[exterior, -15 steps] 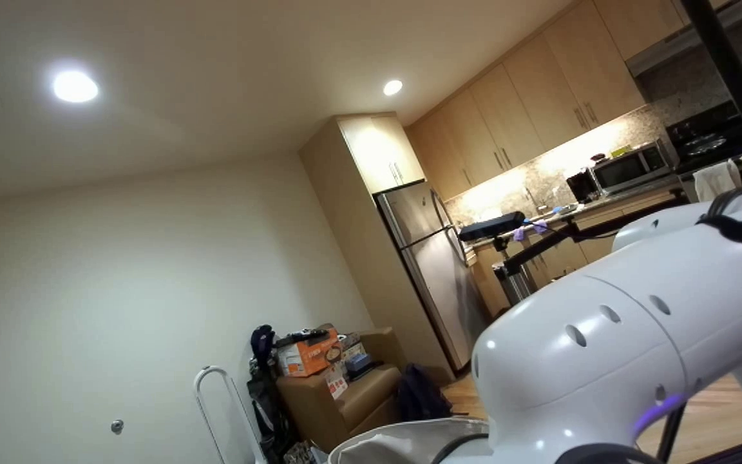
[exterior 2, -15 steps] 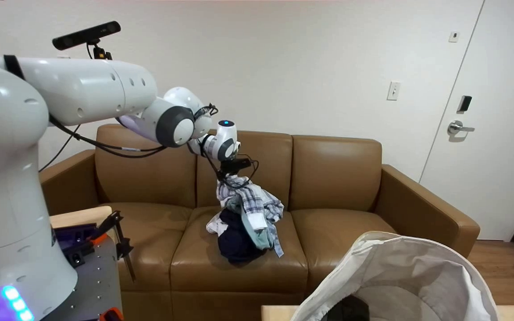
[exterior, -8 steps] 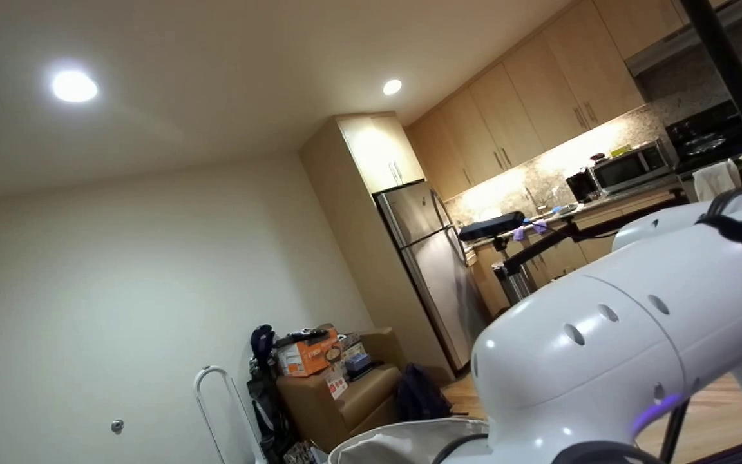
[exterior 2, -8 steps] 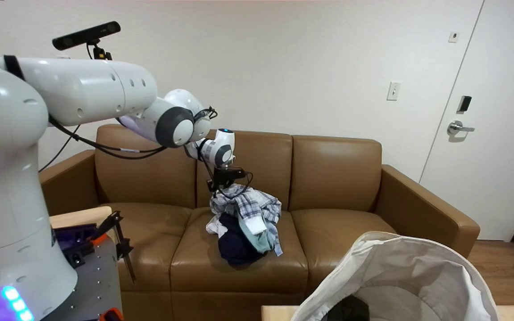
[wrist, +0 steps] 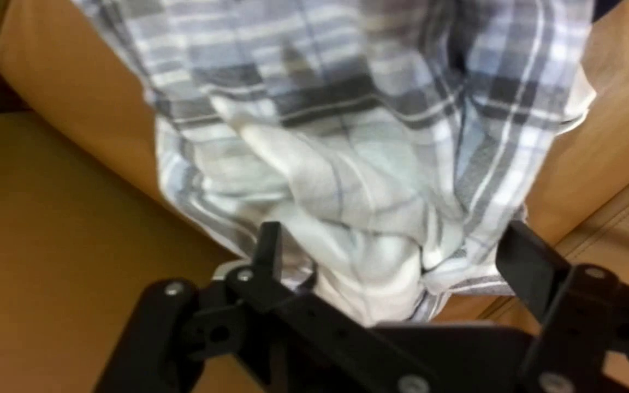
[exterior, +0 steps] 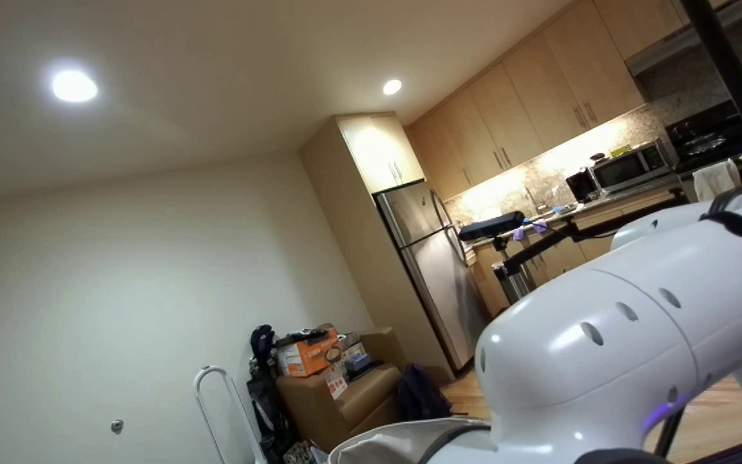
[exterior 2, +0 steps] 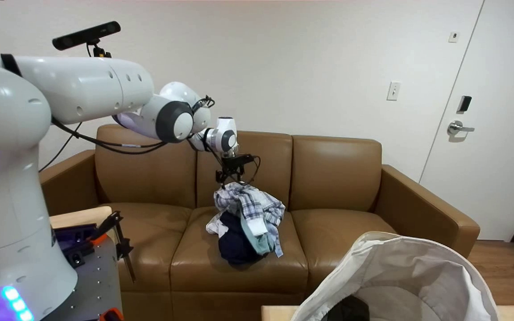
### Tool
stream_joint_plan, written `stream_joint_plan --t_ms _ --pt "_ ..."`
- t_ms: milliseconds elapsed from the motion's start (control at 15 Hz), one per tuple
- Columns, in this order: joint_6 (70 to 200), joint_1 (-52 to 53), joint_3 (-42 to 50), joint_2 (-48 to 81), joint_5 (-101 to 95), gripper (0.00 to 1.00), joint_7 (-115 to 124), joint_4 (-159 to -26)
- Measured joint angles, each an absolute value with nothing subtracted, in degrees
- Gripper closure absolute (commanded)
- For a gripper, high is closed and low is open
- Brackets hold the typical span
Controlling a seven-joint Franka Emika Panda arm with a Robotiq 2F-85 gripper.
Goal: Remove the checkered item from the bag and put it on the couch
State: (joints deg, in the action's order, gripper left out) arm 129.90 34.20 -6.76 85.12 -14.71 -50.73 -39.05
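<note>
The checkered item, a grey, white and blue plaid shirt, lies crumpled on top of other clothes on the brown couch, at its middle seat. Just above the heap hangs my gripper. In the wrist view the jaws stand wide apart over the plaid cloth, with the fingers on either side of its near end and not closed on it. The white bag stands at the lower right, its mouth toward the camera, with something dark inside. An exterior view shows only the bag's rim, beside the arm.
Under the shirt are a navy garment, a light teal one and a white piece. A wooden surface lies beneath the bag. A clamp sits by the robot's base. Boxes rest on a brown seat.
The gripper went down to the heap with the shirt, opened, and has come back up a little. The shirt has settled on the pile, free of the fingers.
</note>
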Motion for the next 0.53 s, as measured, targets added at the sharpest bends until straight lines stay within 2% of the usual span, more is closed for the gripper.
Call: stream_joint_plan --t_ms 267,533 --pt "127.04 34.94 -4.55 84.64 -15.52 0.00 -52.46 -33.80" --pt "116.58 35.87 0.96 83.51 -16.54 0.00 -49.53 -25.63"
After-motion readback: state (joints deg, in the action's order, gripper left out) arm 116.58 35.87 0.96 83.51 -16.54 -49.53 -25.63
